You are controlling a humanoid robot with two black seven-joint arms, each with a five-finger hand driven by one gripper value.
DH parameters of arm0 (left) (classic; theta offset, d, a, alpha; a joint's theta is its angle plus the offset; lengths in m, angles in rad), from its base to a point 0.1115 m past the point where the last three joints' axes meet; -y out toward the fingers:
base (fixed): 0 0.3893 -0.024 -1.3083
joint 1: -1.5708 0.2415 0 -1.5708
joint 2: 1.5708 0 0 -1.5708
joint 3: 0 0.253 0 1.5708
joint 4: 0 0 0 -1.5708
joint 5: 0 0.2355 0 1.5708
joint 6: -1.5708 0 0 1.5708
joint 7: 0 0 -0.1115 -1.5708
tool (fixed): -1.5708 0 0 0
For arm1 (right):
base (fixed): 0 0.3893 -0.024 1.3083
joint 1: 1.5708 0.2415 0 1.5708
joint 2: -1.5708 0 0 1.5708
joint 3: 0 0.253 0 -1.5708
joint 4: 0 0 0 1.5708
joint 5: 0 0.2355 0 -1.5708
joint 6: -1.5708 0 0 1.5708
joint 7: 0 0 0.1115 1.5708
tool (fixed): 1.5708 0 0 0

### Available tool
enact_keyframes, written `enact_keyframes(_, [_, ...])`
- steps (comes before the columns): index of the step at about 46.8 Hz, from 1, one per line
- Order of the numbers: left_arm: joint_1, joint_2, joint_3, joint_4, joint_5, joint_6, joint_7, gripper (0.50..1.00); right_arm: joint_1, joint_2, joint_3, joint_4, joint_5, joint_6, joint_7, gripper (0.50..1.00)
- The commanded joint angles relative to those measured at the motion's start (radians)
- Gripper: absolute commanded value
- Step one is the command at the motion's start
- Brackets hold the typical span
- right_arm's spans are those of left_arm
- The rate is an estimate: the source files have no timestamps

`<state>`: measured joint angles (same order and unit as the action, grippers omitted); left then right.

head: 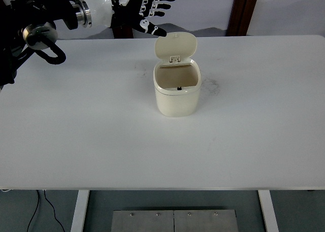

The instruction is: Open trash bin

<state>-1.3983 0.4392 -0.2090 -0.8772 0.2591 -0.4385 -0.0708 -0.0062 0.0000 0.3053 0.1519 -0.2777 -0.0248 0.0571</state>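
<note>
A small cream trash bin stands on the white table a little behind its middle. Its hinged lid stands upright at the back and the inside shows, pale brown. My left hand is raised high above the table's far edge, left of the lid and apart from it. Its fingers are spread and hold nothing. The right arm is out of view.
My black left arm fills the top left corner above the table. Dark wooden posts stand behind the far edge. A faint smudge marks the table right of the bin.
</note>
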Motion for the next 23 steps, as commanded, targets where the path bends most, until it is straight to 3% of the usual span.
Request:
enact_keyframes(1, [0.013, 0.023, -0.019, 0.046, -0.081, 0.000, 0.000, 1.000, 0.000, 0.000, 0.000, 0.000, 0.000, 0.000, 0.000, 0.991])
enact_keyframes(12, [0.100, 0.075, -0.082, 0.182, -0.299, -0.005, -0.001, 1.000, 0.000, 0.000, 0.000, 0.000, 0.000, 0.000, 0.000, 0.991])
enact_keyframes(23, [0.245, 0.098, -0.205, 0.271, -0.382, -0.009, -0.004, 1.000, 0.000, 0.000, 0.000, 0.000, 0.000, 0.000, 0.000, 0.993])
